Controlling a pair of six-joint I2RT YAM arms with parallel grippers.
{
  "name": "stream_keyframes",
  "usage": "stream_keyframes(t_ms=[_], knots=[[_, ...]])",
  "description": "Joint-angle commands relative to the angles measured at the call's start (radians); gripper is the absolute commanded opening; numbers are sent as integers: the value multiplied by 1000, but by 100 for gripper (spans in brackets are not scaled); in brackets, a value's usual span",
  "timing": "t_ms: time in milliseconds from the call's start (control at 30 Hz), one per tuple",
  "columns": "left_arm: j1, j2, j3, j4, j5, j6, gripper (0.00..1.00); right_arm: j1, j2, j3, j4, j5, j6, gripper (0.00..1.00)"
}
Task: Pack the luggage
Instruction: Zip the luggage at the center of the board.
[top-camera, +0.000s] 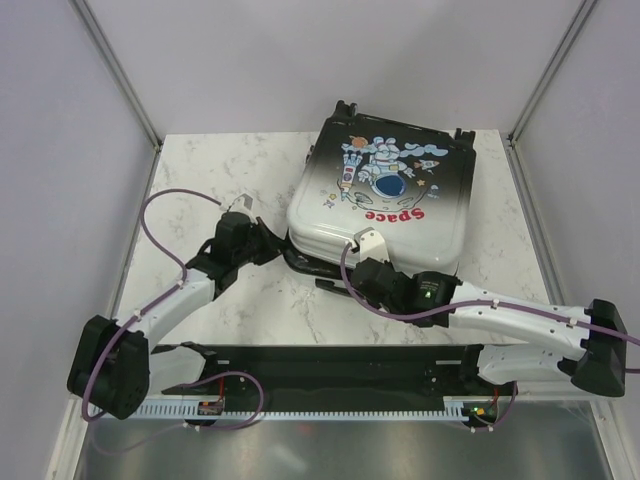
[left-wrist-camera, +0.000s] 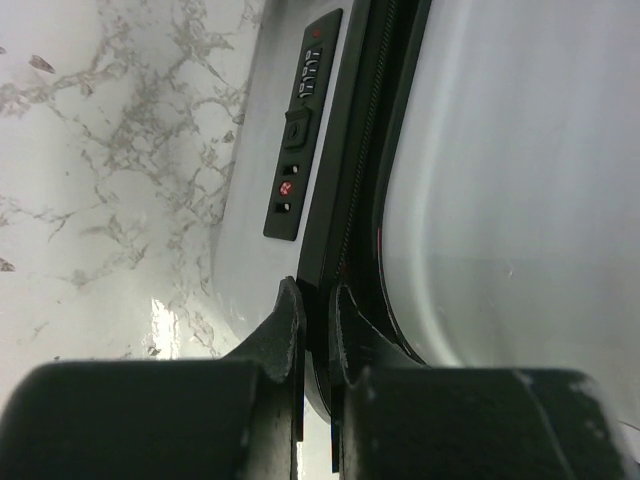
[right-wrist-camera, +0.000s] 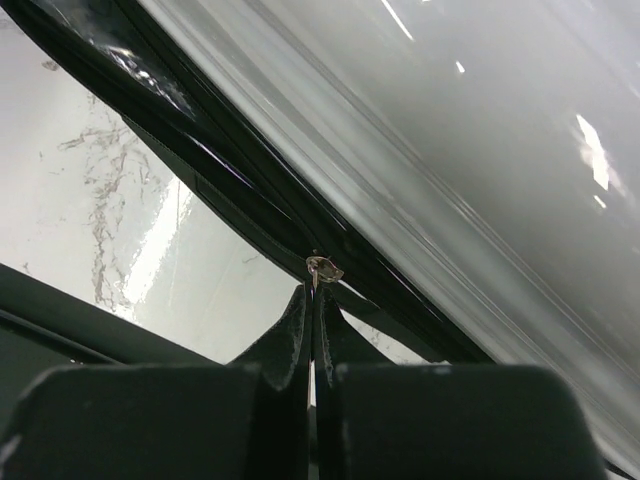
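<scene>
A white marbled table (top-camera: 230, 160) sits between plain grey walls (top-camera: 60, 100). The luggage (top-camera: 385, 190) lies flat toward the far right of the table, shell shut, with its astronaut print and red "Space" lettering facing up. A combination lock (left-wrist-camera: 300, 130) sits on its side wall. At the near left corner, the left gripper (left-wrist-camera: 317, 320) has its jaws almost together, pinching the black zip band (left-wrist-camera: 345, 200) of the seam. Along the near edge, the right gripper (right-wrist-camera: 313, 300) has its jaws pressed together on a small metal zip pull (right-wrist-camera: 323, 268).
</scene>
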Motion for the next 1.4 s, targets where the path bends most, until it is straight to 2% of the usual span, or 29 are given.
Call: stream_keyframes(t_ms=[0, 333, 733, 1233, 1367], knots=[[-88, -19, -9, 106, 304, -47, 2, 44, -3, 96, 212, -130, 66, 0], [-215, 10, -5, 176, 332, -51, 2, 45, 12, 118, 224, -124, 89, 0], [-315, 67, 24, 256, 359, -54, 2, 75, 14, 136, 209, -102, 124, 0], [-465, 220, 115, 402, 462, -73, 2, 185, 12, 179, 103, -3, 228, 0], [-473, 204, 129, 373, 444, -57, 2, 219, 1, 196, 62, 47, 254, 0]])
